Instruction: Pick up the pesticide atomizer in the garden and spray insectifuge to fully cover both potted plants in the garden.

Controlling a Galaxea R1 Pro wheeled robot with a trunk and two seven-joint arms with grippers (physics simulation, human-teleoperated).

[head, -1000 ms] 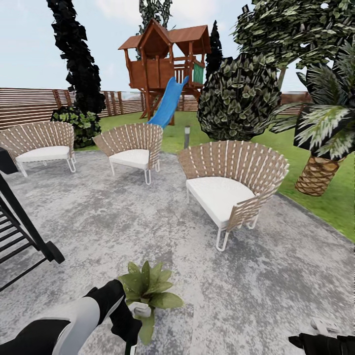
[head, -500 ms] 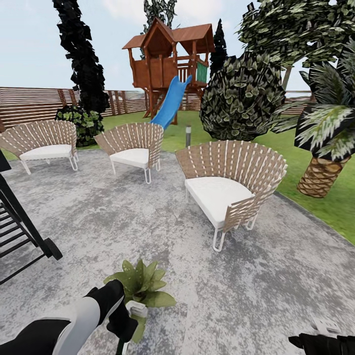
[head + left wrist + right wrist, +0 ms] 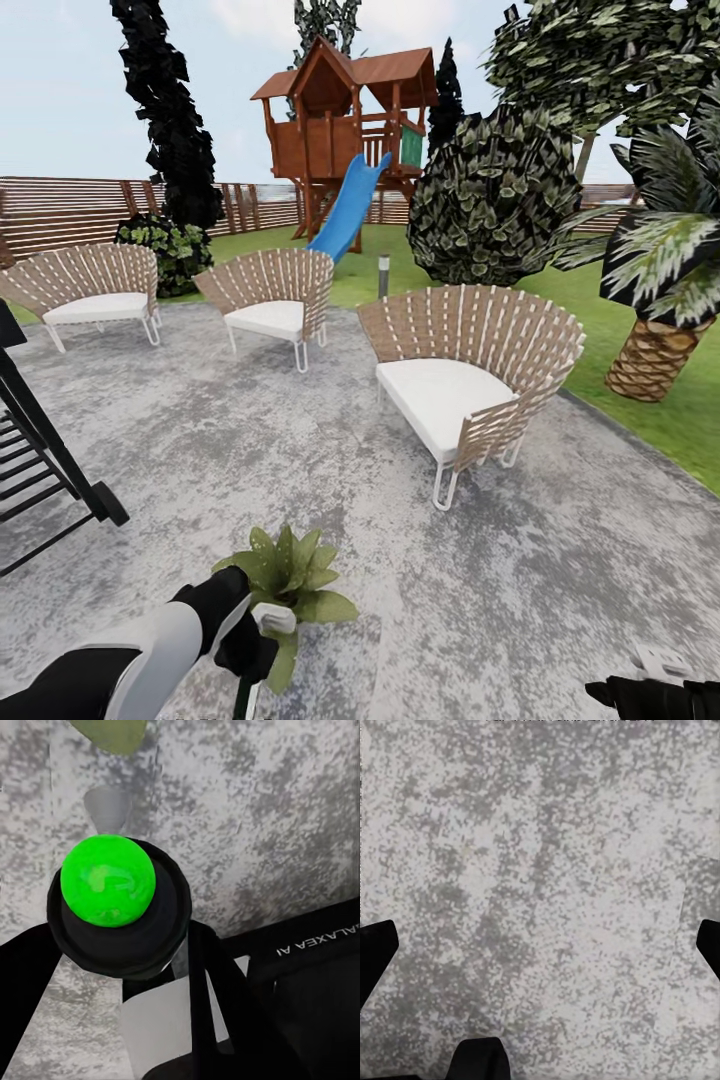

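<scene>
Black left fingers: the left gripper (image 3: 120, 967) has its two dark fingers (image 3: 217, 997) pressed against the sides of the round black body of the pesticide atomizer (image 3: 112, 907); a bright green round cap faces the wrist camera.
Atomizer, long axis: it runs along the fingers, away from the left wrist camera toward the paving; in the head view its whitish-grey trigger head (image 3: 272, 618) shows just past the black left gripper (image 3: 240, 640), with a dark slim part below it at the frame edge.
Atomizer, pointing: the whitish head points toward the plant, with a gap before the nearest leaf; the nozzle itself is too small to make out.
Potted plant: a low rosette of broad light-green pointed leaves (image 3: 290, 580) stands on the mottled grey paved patio (image 3: 560, 600), just beyond the atomizer head; its pot is hidden.
Left arm: white and black forearm (image 3: 130, 660) entering from the lower left corner of the head view.
Right gripper: the right gripper (image 3: 540, 945) has dark fingertips (image 3: 375, 949) far apart at opposite edges of the wrist view, nothing between them but grey paving; in the head view it (image 3: 650, 685) sits low at the right corner.
Chairs: three woven tan chairs with white cushions (image 3: 450, 390) stand on the patio beyond the plant.
Background: green lawn (image 3: 640, 410), brown slatted wooden fence (image 3: 60, 215), wooden play tower with blue slide (image 3: 345, 130).
Left edge: a black metal frame (image 3: 50, 470) stands on the paving.
</scene>
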